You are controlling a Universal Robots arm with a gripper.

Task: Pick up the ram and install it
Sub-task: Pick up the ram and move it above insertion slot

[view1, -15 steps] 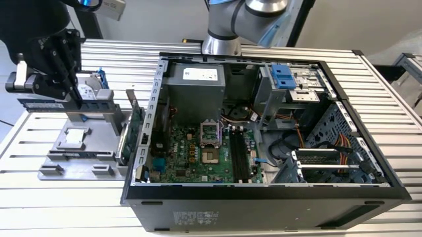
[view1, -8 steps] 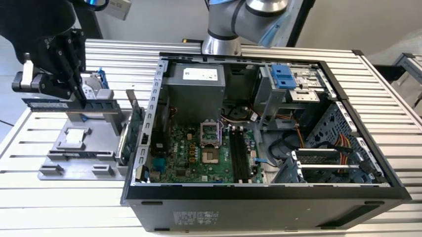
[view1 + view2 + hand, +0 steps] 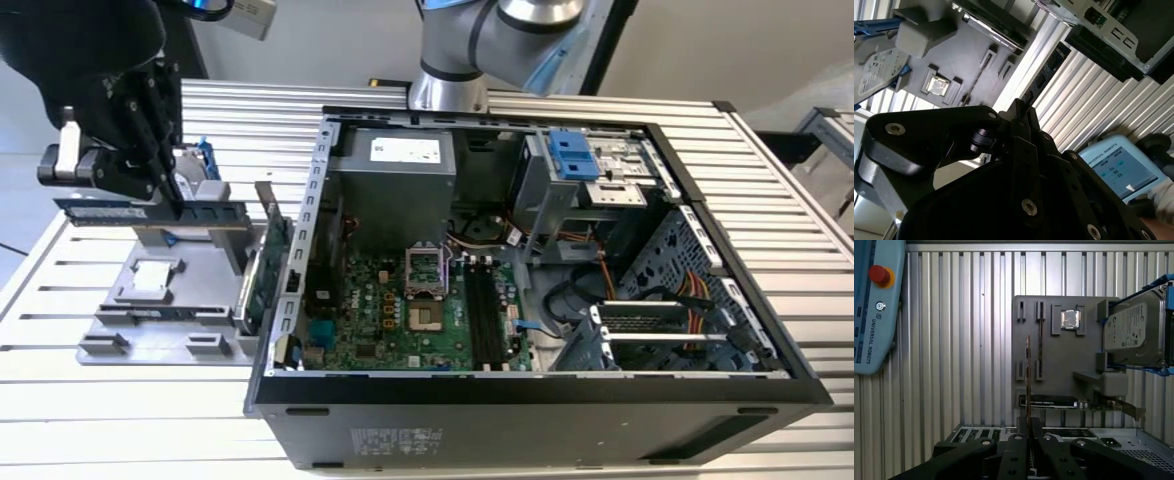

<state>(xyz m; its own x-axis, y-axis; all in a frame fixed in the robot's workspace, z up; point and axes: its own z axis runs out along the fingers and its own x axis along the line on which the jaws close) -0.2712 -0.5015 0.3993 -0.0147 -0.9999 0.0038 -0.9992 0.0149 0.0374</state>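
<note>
Here, at the exterior view's left, the gripper (image 3: pixel 166 203) clamps the ram (image 3: pixel 96 213) by its flat faces above the tray (image 3: pixel 167 312), likely leaving its edge free.

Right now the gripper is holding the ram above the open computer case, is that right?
Not quite. The gripper does hold the ram, but above the grey tray, not the case. The exterior view shows this: the tray sits beside the case, at that view's left.
</note>
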